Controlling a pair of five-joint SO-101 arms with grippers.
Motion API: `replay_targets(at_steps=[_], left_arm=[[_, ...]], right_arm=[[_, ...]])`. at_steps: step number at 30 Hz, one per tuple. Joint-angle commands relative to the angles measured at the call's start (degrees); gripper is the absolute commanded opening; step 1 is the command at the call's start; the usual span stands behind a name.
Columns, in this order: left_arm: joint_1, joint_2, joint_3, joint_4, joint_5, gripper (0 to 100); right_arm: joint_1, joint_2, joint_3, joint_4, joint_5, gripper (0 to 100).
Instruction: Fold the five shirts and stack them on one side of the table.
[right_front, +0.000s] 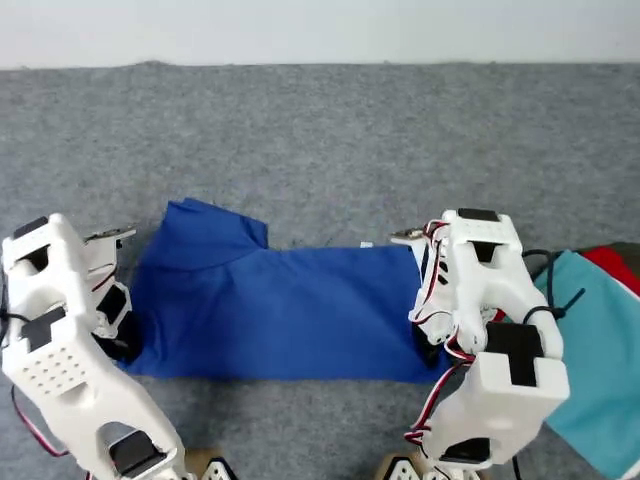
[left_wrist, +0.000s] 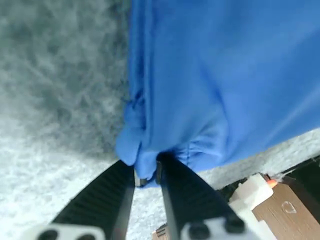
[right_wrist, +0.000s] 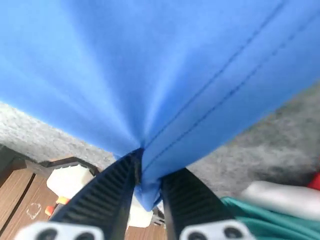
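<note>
Blue shirt (right_front: 280, 312): spread flat at middle of grey surface (right_front: 330, 140). Left gripper (left_wrist: 146, 176): pinched shut on bunched cloth at shirt's near left corner. Right gripper (right_wrist: 146, 172): clamped on near right corner. Teal shirt (right_front: 600, 370), red shirt (right_front: 612, 262): heaped at surface's right edge.

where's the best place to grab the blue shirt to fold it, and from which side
At its two near corners, coming in low from the arms' side. The blue shirt lies flat and spread sideways, so that near edge is free on the grey mat. The left gripper and right gripper are each shut on a corner there, likely a sound hold.
</note>
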Motion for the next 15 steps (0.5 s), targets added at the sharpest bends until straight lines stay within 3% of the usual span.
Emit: replay_targets(at_steps=[1,7,11,15], left_arm=[[-3.52,0.70,1.89,0.62,-0.97,1],[-4.31,0.44,1.54,0.62,-0.79,5],[-4.22,0.70,-3.38,0.62,-0.88,15],[-4.13,0.70,-9.27,0.88,-1.85,17]], right_arm=[[0.57,-2.59,0.00,-0.31,0.62,1.0],[0.13,-2.68,-0.44,0.40,0.62,4.3],[0.13,-2.15,-3.78,2.86,1.58,21.6],[0.13,-2.07,-8.70,8.31,5.27,33.7]])
